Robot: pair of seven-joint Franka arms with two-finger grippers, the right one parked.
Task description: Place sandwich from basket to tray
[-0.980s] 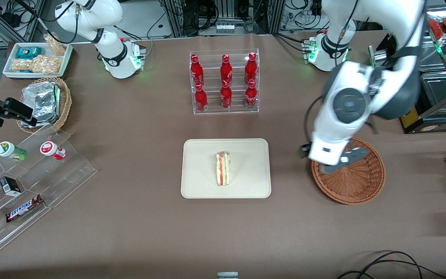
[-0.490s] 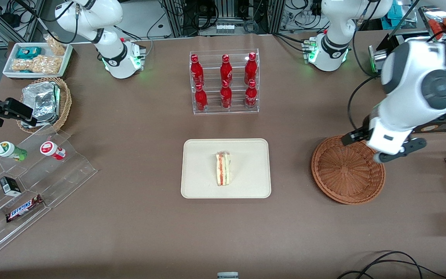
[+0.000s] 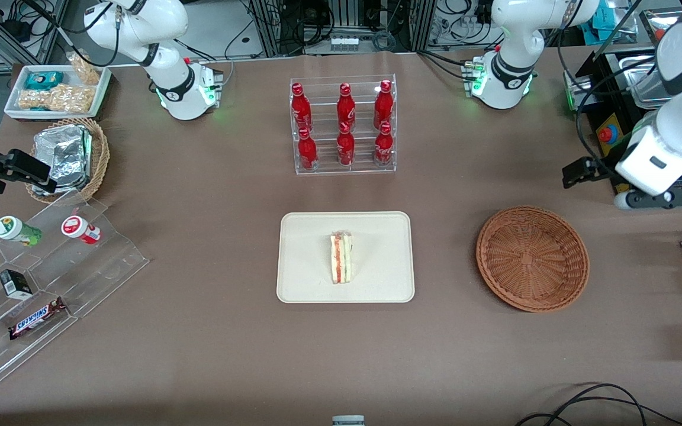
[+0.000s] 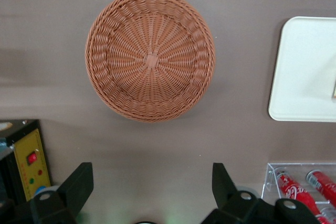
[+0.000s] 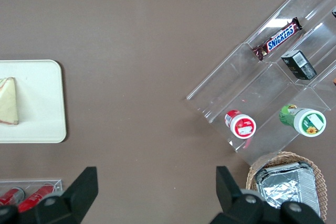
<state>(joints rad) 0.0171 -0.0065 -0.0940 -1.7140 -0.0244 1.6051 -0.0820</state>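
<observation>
Brown table | sandwich on tray | basket bare | pincer wide, raised, finger roots cropped

The claw hangs above the surface, farther from the front camera than the basket and toward the working arm's end. The picture's edge cuts off the roots of its two widely parted fingers. In the wrist view, the tray beside the basket is cut short, so only a sliver of the sandwich shows. The bottle rack and a yellow control box are also partly cropped.
</observation>
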